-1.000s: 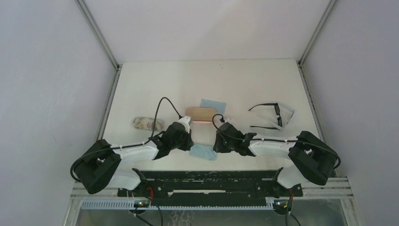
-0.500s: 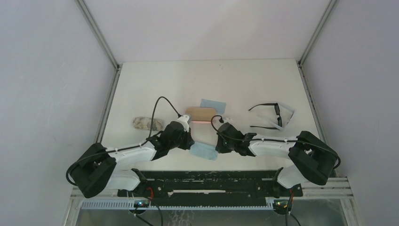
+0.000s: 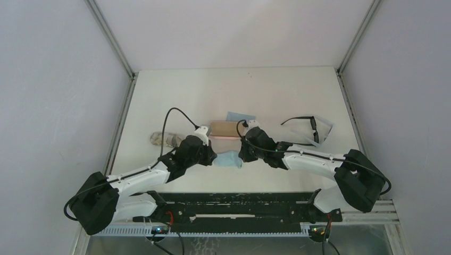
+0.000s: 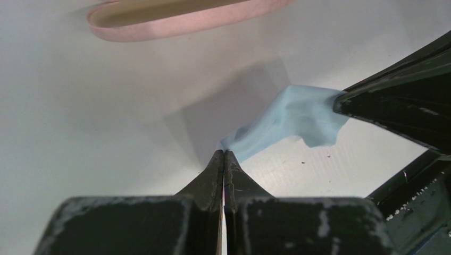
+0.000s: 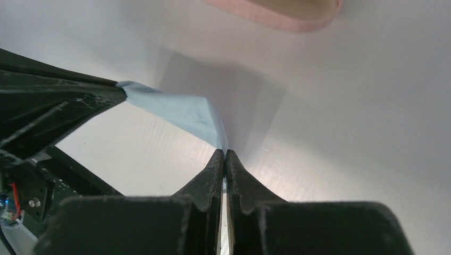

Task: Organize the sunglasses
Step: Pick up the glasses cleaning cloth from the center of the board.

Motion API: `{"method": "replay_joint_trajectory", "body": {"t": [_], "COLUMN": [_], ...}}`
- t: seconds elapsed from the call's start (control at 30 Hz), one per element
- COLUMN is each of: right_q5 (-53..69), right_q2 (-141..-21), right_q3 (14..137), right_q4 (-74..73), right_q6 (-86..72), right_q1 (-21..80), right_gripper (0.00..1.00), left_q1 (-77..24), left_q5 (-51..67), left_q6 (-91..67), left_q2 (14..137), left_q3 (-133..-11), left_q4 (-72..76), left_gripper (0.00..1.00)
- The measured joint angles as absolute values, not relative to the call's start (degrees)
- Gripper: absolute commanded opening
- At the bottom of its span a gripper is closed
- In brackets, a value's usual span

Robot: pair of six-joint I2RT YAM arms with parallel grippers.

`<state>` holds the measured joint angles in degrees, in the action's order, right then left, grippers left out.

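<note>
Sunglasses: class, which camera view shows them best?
The top external view: the sunglasses lie whole on the table, at its right side. Neither wrist view shows them, only the blue cloth and pink case.

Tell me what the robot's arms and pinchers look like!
The left arm and right arm are white tubes with chunky black joints. A thin black cable loops over each wrist. The left gripper and right gripper have black pointed fingers, scuffed grey at the base.
</note>
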<state>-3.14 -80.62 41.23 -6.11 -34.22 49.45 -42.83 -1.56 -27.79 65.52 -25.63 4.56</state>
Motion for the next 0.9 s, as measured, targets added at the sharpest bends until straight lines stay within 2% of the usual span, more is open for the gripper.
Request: {"method": "replay_joint_trajectory", "body": {"t": [0.53, 0.9], "right_q5": [0.25, 4.54], "right_q2": [-85.65, -89.93], "right_q3": [51.29, 56.77], "right_q4": [-9.04, -9.65], "right_q6": [-28.14, -24.84], "right_q1": [44.75, 39.88], "right_gripper": [0.0, 0.0], "left_q1": [-39.94, -37.01], "left_q5": [-6.04, -6.83], "left_q6": [-27.59, -27.0], "left_q2": [65.65, 71.35], "left_q3": [-32.86, -38.28], "left_q4": [1.48, 1.19], "left_gripper": [0.0, 0.0]}}
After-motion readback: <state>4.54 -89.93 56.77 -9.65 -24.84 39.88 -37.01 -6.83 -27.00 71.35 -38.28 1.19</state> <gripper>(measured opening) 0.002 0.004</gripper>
